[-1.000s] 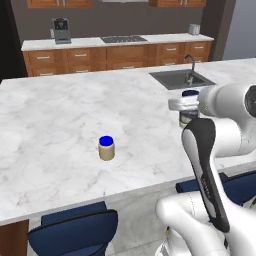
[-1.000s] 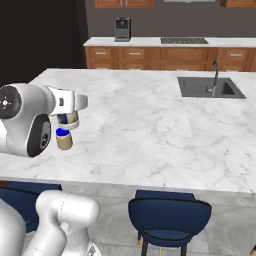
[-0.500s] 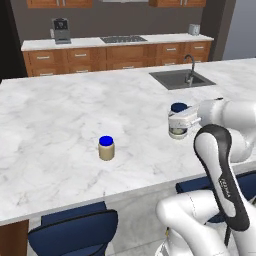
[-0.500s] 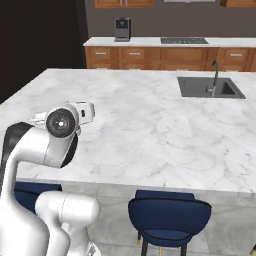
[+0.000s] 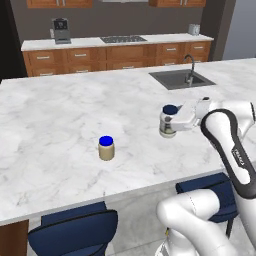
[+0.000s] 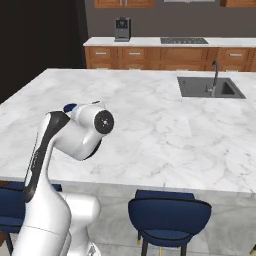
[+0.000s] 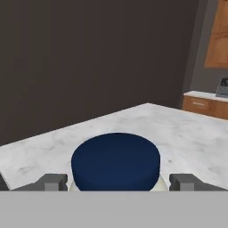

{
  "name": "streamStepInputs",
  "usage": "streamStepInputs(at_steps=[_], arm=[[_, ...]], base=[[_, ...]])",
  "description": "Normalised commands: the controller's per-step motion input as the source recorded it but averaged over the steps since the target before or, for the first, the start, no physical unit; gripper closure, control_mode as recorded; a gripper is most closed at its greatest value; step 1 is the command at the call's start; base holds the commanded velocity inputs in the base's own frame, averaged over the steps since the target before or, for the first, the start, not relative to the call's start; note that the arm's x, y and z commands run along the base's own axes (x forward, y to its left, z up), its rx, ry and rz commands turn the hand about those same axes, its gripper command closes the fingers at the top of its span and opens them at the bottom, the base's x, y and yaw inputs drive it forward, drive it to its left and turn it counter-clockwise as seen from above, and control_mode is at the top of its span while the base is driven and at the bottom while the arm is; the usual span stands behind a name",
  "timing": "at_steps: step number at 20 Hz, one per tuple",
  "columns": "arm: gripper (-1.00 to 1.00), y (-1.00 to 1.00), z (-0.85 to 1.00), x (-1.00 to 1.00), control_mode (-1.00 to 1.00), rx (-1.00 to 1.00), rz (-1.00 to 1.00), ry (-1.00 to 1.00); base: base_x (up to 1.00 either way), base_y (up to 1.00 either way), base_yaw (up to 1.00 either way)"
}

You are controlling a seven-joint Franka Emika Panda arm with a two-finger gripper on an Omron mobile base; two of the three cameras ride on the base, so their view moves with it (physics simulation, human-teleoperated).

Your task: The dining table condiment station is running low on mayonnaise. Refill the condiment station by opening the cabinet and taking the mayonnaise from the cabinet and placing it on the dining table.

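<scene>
Left base view, left to right. Small tan jar with bright blue lid (image 5: 106, 148) stands upright on the large white grey-veined marble dining table (image 5: 60, 125), left of centre. Well to its right, the small whitish mayonnaise jar with dark navy lid (image 5: 169, 121) stands upright on the same tabletop, farther back than the tan jar. The white two-finger gripper (image 5: 172, 121) reaches in horizontally from the right, jaws closed on the jar. Hand view: fingertips (image 7: 52, 182) flank the navy lid.
</scene>
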Motion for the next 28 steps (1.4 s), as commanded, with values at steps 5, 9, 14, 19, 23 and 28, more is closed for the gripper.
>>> streamStepInputs(at_steps=[5,9,14,19,23,28], arm=[[1.0,0.15,-0.06,0.32,-1.0,0.0,0.05,0.0],[1.0,0.32,-0.11,0.31,-1.0,0.0,0.0,0.0],[1.0,0.25,-0.17,0.33,-1.0,0.0,0.0,0.0],[1.0,0.21,-0.21,0.43,-1.0,0.03,0.0,0.0],[1.0,0.17,-0.25,0.4,-1.0,0.03,0.0,0.0],[1.0,0.05,-0.21,0.29,-1.0,0.0,0.0,0.0]], base=[[0.0,0.0,0.0],[0.0,0.0,0.0],[0.0,0.0,0.0],[0.0,0.0,0.0],[0.0,0.0,0.0],[0.0,0.0,0.0]])
